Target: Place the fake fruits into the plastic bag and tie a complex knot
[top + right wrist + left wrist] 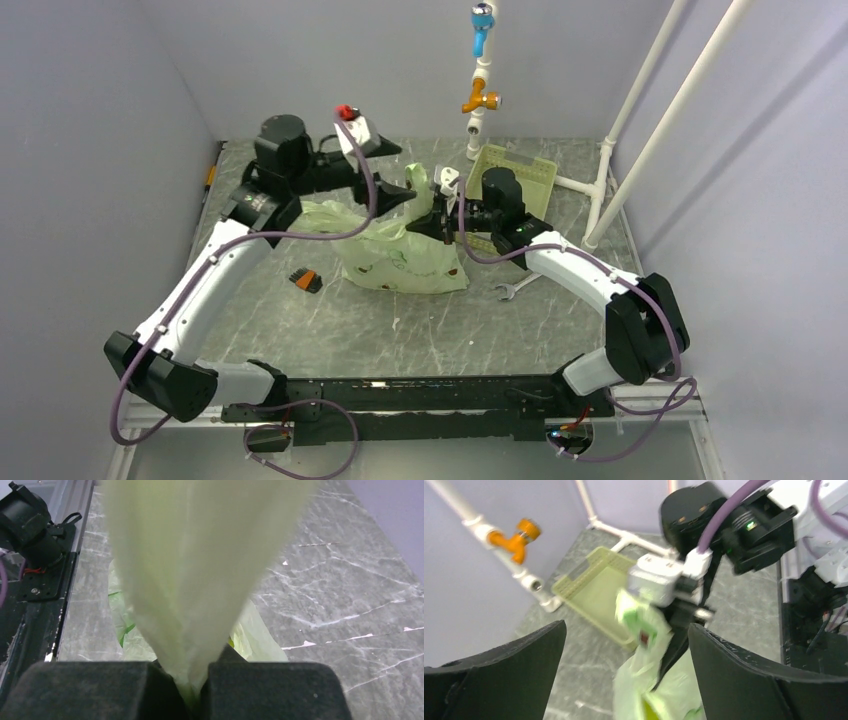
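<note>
Nearest the arm bases, the marbled table [400,335] carries a small orange-and-black block [305,279] on the left and a steel wrench [515,288] on the right. No fake fruits lie loose on it. Between them the plastic bag [405,262] rests on the table as a slumped, filled bundle. Green and yellow patches show through the film in the right wrist view. These are probably the fruits, though the film blurs them too much to be sure.

So the filling looks done and the knot is the step in hand. Above the bag, the right gripper [192,680] has its jaws clamped on a gathered strip of the bag's film [195,580], drawn up taut into a fan. Just beside it, the left gripper [405,170] faces that strip with its jaws spread wide, holding nothing.

The next move probably calls for the left jaws to close on a second handle or fold of film. They would then cross or wrap it round the strip the right gripper holds, keeping tension so the thin film does not slip. Beyond lie the pale green tray [520,170] and the white pipe with its orange valve [480,100].
</note>
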`<action>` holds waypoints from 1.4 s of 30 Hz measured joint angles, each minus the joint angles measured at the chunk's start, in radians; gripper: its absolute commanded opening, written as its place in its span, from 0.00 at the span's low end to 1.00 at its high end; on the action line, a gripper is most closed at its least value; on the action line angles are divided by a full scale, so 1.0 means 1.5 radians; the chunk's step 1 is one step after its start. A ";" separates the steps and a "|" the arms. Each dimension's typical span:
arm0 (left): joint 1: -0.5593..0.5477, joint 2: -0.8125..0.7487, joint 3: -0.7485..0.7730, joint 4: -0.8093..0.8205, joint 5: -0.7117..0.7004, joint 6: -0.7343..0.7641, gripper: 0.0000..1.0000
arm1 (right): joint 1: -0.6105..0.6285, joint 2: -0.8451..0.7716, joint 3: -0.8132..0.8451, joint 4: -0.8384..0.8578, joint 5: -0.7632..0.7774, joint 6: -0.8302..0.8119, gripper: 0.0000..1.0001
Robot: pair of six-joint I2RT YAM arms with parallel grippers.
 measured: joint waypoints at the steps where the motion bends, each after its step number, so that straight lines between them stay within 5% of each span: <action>1: 0.020 -0.001 0.009 -0.021 0.015 0.019 0.99 | -0.001 0.001 0.000 -0.007 -0.001 0.001 0.00; 5: 0.082 -0.002 0.034 -0.185 0.055 0.191 0.99 | -0.004 0.001 0.000 -0.011 -0.005 0.007 0.00; 11: 0.052 0.058 0.041 -0.403 0.056 0.435 0.99 | -0.005 0.001 0.000 -0.011 -0.007 0.010 0.00; 12: 0.047 0.075 0.036 -0.415 0.050 0.456 0.92 | -0.005 0.001 0.000 -0.011 -0.007 0.011 0.00; 17: 0.046 0.105 -0.087 -0.409 0.008 0.524 0.10 | -0.011 0.001 0.000 -0.011 0.009 0.033 0.00; 19: 0.046 0.098 -0.166 -0.370 -0.002 0.535 0.00 | -0.018 0.002 -0.001 -0.011 0.023 0.067 0.00; 25: 0.026 0.026 -0.364 -0.146 -0.027 0.511 0.00 | -0.020 0.062 -0.019 -0.026 0.060 0.161 0.00; 36: -0.024 0.065 -0.420 -0.036 -0.103 0.532 0.04 | -0.028 0.202 -0.002 -0.066 0.092 0.246 0.00; 42: -0.028 0.069 -0.356 -0.128 -0.101 0.507 0.96 | -0.035 0.203 0.027 -0.097 0.110 0.229 0.00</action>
